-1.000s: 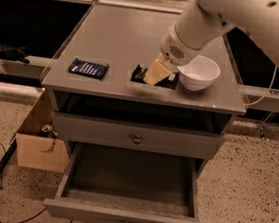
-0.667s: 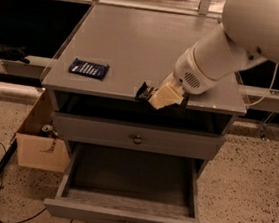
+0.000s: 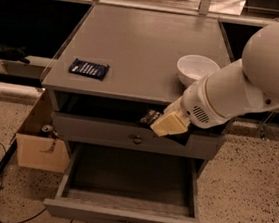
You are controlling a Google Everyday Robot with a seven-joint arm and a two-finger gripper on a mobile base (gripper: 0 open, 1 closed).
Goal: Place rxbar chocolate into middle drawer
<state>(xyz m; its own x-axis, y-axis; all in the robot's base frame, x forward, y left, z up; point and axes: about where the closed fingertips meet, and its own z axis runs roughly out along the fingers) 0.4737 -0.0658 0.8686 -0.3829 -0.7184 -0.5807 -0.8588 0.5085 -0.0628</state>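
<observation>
The rxbar chocolate [image 3: 150,117], a dark wrapper with white lettering, is held in my gripper [image 3: 165,124], whose cream fingers are shut on it. The gripper hangs off the cabinet's front edge, level with the upper drawer front [image 3: 127,134], above the open middle drawer [image 3: 127,215]. That drawer is pulled out, its dark inside showing with nothing in it. My big white arm reaches in from the right.
A blue-wrapped bar [image 3: 88,69] lies on the grey cabinet top [image 3: 137,43] at left. A white bowl [image 3: 196,69] stands on the top at right, beside my arm. A cardboard box [image 3: 39,145] sits on the floor at left, with a black cable beside it.
My gripper has carried the rxbar from the cabinet top beside the bowl forward and down over the front edge. The bowl shows again.
</observation>
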